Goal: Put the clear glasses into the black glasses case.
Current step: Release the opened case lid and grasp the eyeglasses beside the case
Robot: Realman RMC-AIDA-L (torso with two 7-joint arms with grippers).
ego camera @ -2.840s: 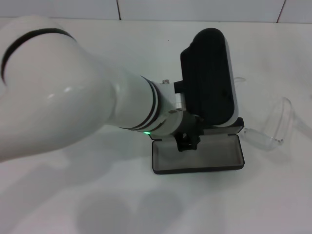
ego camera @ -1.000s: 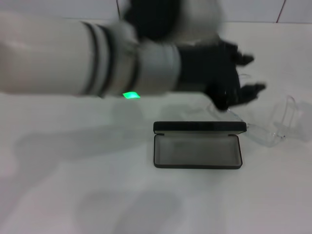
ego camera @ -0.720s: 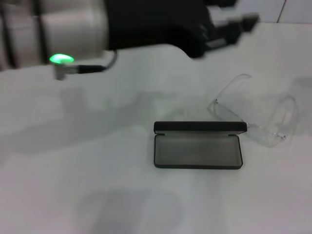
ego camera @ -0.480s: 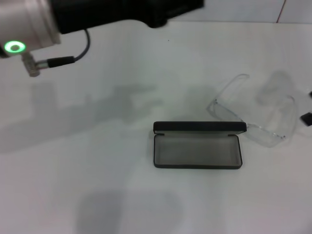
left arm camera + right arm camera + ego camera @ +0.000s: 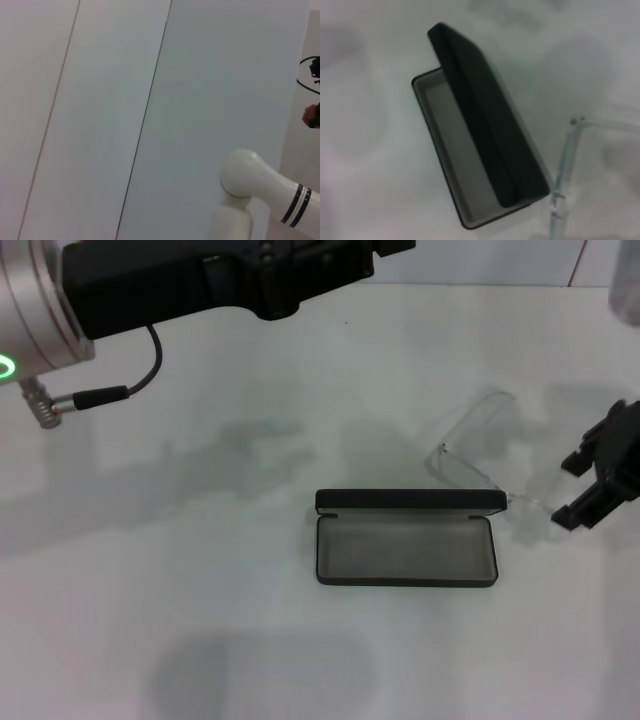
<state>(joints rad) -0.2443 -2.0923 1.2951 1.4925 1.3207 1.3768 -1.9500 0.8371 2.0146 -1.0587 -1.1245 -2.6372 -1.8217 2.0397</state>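
Head view shows the right gripper (image 5: 590,488) at the right edge of the scene, its two black fingers (image 5: 583,511) standing apart with a gap between them and nothing clamped in that gap; they hang over the right end of the clear glasses (image 5: 478,445), and whether they touch the plastic cannot be told. The glasses lie on the white table (image 5: 200,620) just to the right of and behind the black glasses case (image 5: 405,538), with one thin arm curving toward the far side and the lens front mostly in view, only its right end hidden by the fingers. The case lies open near the middle of the table, its lid standing up along the far edge and its grey-lined tray facing the near side, with nothing in it. The right wrist view shows the same open case (image 5: 480,165) and the clear front frame of the glasses (image 5: 565,160) just beside one short end of it. The left gripper (image 5: 390,246) is high at the far left, well apart from both; its jaws are part open.
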